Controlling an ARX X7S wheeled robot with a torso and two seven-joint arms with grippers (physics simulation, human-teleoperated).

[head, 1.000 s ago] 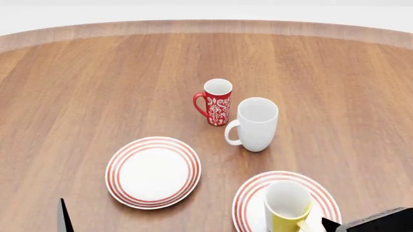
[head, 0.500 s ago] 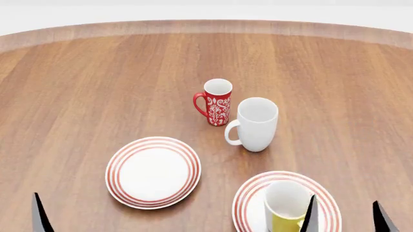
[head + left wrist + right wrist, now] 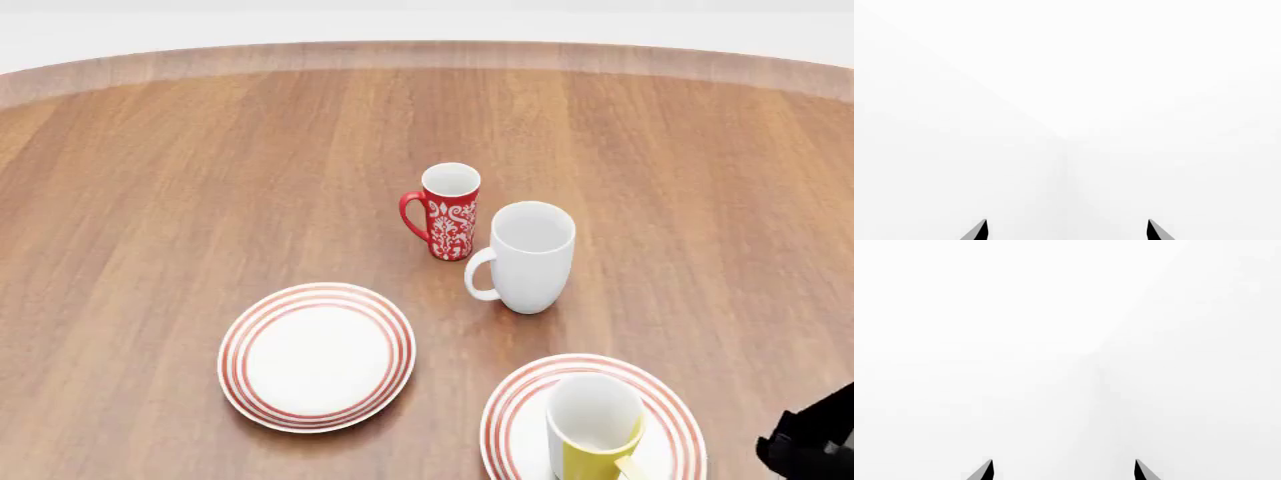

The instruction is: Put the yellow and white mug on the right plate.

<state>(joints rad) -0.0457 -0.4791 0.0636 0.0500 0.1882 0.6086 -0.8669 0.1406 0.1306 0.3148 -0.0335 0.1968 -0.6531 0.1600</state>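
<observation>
Nearest the bench's [image 3: 160, 190] front edge, toward its right side, the yellow and white mug [image 3: 593, 432] stands upright on the right plate [image 3: 514, 415], its white inside facing up and its yellow handle turned toward the front edge. It sits near the plate's middle, with the red rings showing around it on the left and far sides. Just off to the right, at the bench's front right corner, a dark piece of the right arm [image 3: 814, 440] pokes into the head view, clear of the mug and plate.

The right gripper [image 3: 1062, 471] shows only two dark fingertips set well apart against blank white, so its jaws stand spread with nothing between them. The left gripper [image 3: 1066, 231] looks the same: two tips wide apart, jaws parted and empty.

A little farther back and to the left lies the other ringed plate [image 3: 318, 356], bare. Beyond the plates, near the bench's middle, the plain white mug [image 3: 529, 257] stands with its handle to the left. Just behind it, the slim red-and-white patterned mug [image 3: 447, 211] stands beside it, handle also left.
</observation>
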